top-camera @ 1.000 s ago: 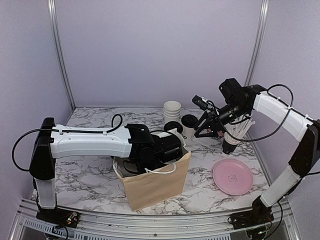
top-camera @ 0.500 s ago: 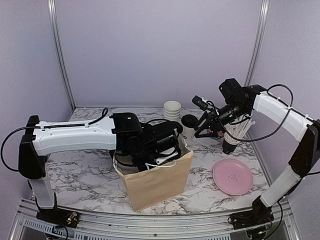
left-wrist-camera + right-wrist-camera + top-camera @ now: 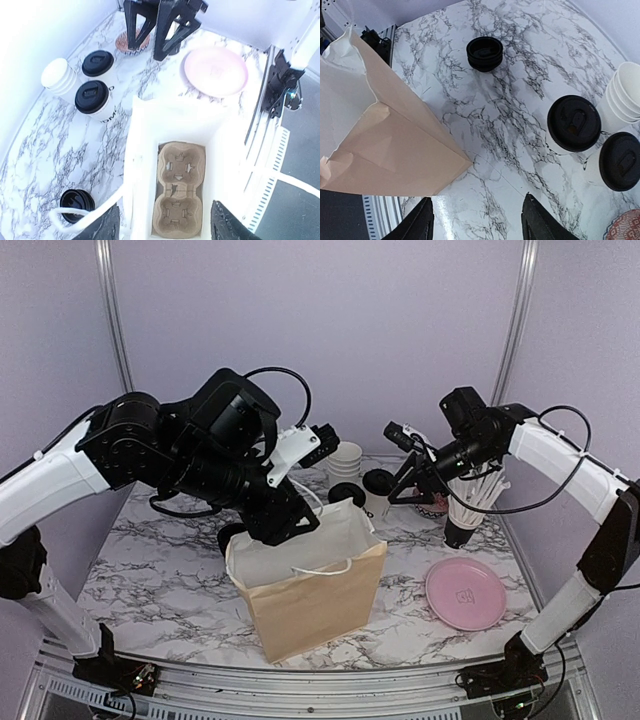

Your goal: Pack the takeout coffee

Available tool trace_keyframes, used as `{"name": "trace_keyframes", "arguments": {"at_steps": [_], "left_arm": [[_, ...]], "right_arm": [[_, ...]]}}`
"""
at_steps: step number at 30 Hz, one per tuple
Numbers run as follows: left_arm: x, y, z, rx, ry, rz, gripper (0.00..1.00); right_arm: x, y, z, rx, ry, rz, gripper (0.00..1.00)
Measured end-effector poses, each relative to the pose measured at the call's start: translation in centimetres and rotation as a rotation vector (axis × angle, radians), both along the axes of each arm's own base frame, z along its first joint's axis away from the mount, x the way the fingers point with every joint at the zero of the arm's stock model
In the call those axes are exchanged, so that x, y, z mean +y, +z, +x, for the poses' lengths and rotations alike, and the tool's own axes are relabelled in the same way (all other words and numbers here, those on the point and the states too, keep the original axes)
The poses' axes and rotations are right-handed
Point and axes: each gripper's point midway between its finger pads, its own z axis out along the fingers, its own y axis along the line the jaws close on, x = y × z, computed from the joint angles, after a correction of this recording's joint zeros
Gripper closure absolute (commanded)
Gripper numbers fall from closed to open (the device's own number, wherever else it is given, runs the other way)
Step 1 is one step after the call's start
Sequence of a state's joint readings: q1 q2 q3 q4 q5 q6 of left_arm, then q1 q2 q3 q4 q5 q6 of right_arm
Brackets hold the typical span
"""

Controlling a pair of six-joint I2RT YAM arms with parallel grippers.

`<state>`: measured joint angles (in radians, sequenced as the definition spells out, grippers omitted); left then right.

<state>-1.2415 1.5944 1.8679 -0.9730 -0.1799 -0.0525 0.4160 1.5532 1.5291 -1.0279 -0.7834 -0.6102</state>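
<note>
Hovering with fingers [image 3: 420,225] spread and empty, right gripper [image 3: 477,220] is sitting nearest the takeout coffee [image 3: 574,123], standing upright on the surface [image 3: 510,100] just ahead (left gripper [image 3: 162,227], also spread, is hanging above the bag [image 3: 320,605]).

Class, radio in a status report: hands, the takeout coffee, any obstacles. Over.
Left hand open, empty, above bag. Right hand open, empty, near takeout coffees. Both on table, unpacked. Bag open, carrier inside empty; nothing in the way.
</note>
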Motion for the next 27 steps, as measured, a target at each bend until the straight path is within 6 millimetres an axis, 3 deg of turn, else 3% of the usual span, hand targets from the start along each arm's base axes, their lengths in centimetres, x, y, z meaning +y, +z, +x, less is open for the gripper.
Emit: {"name": "trace_keyframes", "arguments": {"at_steps": [6,12,16,20,27], "left_arm": [[2.1,2.9,-0.5,-0.045,0.017,-0.128,0.34],[6.0,5.5,-0.2,-0.121,0.103,-0.226,0.31],[7.2,4.9,0.2,-0.13,0.149,-0.227,0.3],[7.3,3.0,0.5,-0.118,0.172,-0.19,0.3],[7.8,1.7,0.4,-0.106,0.186,-0.17,0.3]], "right_arm": [[-1.3,1.3,4.0,-0.156,-0.148,-0.102,0.26],[-2.3,0.5,9.9,-0.242,-0.319,-0.22,0.24],[-1.7,-2.0,14.6,-0.217,-0.391,-0.281,0.23],[-1.2,-4.7,18.2,-0.179,-0.446,-0.337,0.21],[-0.9,-8.0,21.1,-0.115,-0.496,-0.399,0.22]]}}
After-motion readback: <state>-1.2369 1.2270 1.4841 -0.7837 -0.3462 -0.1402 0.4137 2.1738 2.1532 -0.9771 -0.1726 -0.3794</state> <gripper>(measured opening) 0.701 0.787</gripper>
